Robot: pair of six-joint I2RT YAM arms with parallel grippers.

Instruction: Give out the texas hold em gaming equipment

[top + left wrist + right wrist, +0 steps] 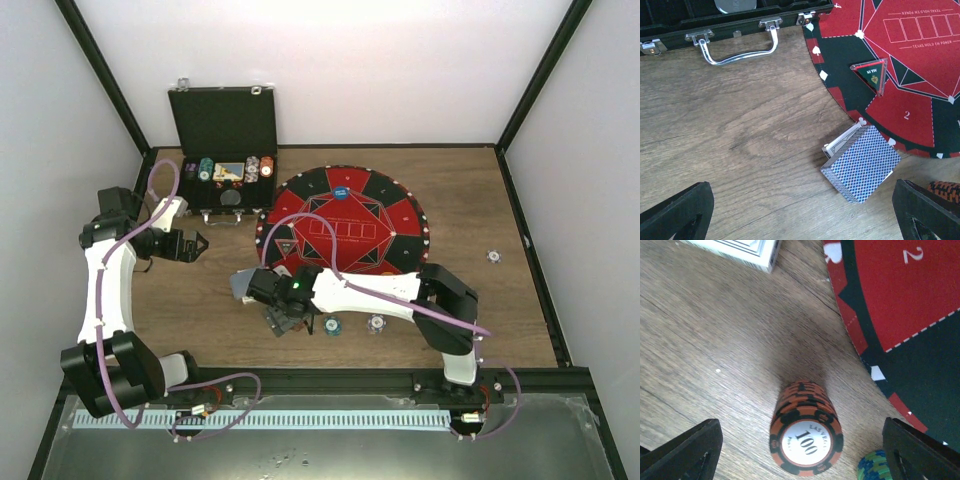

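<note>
The right pincer (801, 447) is seen spread wide on either side of a brown-red chip stack (802, 407), which stands free on the worktop (715, 340). Teal chips (874, 466) at the stack's 5 o'clock are cut off by the frame. The left pincer (800, 215) is held open, with the card deck (861, 169) lying at its 1 o'clock.

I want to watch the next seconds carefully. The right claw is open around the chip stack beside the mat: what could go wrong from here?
1. The right claw stands open around the brown-red chip stack; if it comes in off-centre, it may topple the stack.
2. The teal chips lie close beside that stack, within the claw's span, and could be pushed.
3. The card deck lies nearby and might be swept.
</note>
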